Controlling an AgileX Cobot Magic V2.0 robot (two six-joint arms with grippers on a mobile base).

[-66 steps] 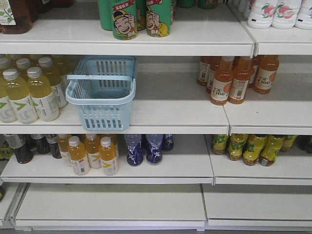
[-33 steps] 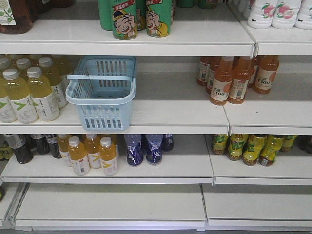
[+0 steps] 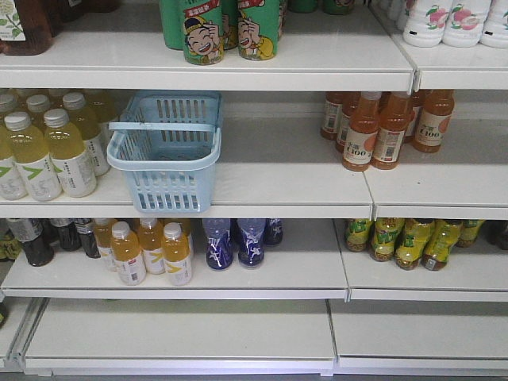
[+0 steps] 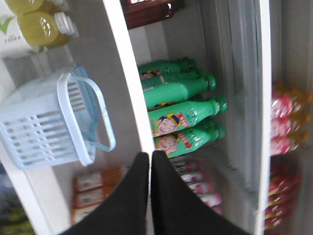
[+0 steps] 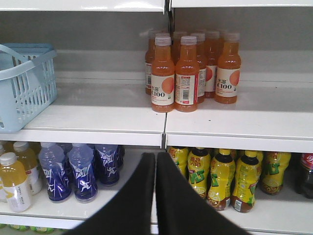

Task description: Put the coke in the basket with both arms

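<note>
**Basket on the middle shelf, both grippers closed and holding nothing**

The basket stands upright on the middle shelf, in its left half and right at the front edge. Its hoop handle crosses over the opening. Yellow bottles stand just beside it on the left. Orange bottles stand well apart from it, near the shelf's right end.

Green bottles line the top shelf above the basket. Blue bottles stand on the lower shelf beneath it.

The left gripper has its two black fingers pressed together with nothing between them. In its sideways wrist view, the tips sit in front of a white shelf edge, with the basket on one side and the green bottles on the other.

The right gripper is likewise pressed together around nothing. Its tips show in front of the lower shelf, between the blue bottles and a row of yellow-labelled bottles, below the orange bottles. The basket is at the left edge of that view, well apart from the tips.

A dark bottle with a red label stands at the lower shelf's right end; I cannot tell its brand.
</note>
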